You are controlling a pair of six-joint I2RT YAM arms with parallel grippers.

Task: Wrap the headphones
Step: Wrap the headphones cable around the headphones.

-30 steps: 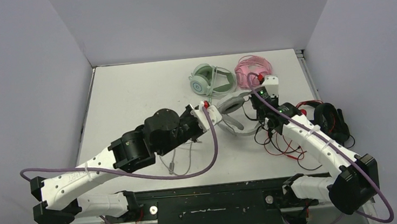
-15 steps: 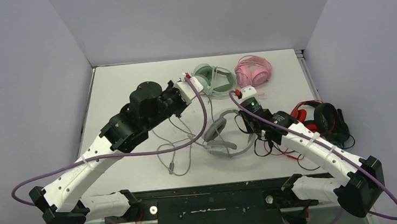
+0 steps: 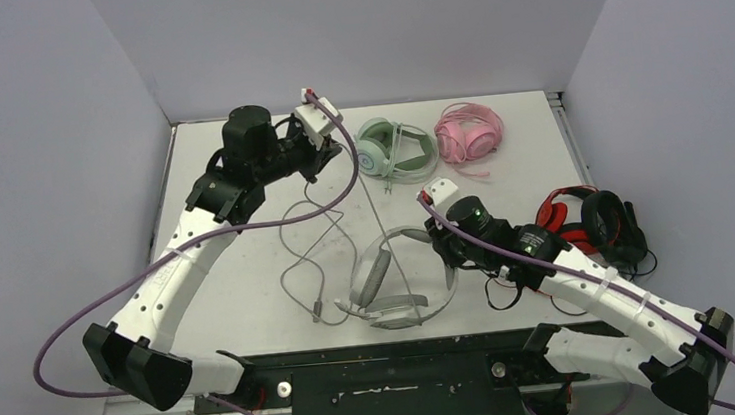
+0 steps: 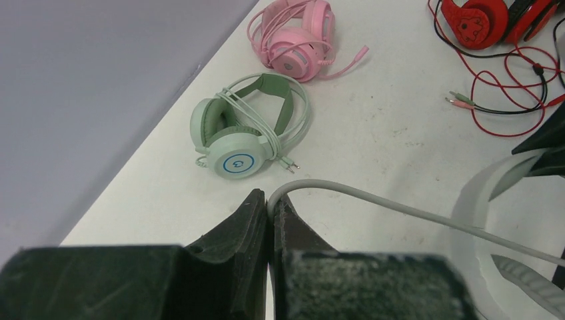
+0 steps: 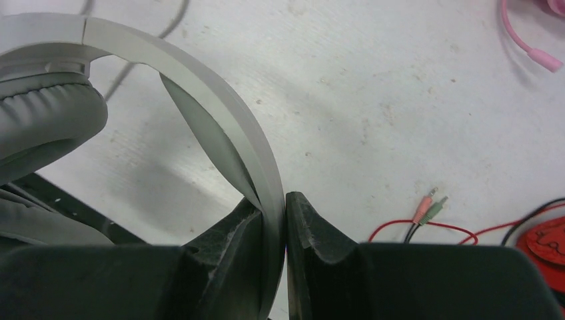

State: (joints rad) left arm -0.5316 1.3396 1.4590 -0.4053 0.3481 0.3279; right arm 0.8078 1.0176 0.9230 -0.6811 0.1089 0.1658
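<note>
1. Near the back, raised: left gripper is clamped tight on the grey cable.
2. Front centre of the table: grey headset, with the right gripper pinching its headband.
3. Wind the cable taut round the band. The plug looks free, though it's hard to tell.

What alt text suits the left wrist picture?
Two black fingers pinch a grey cable above a white table. Behind lie green headphones and pink headphones, cables wound round them; red headphones at top right.
</note>
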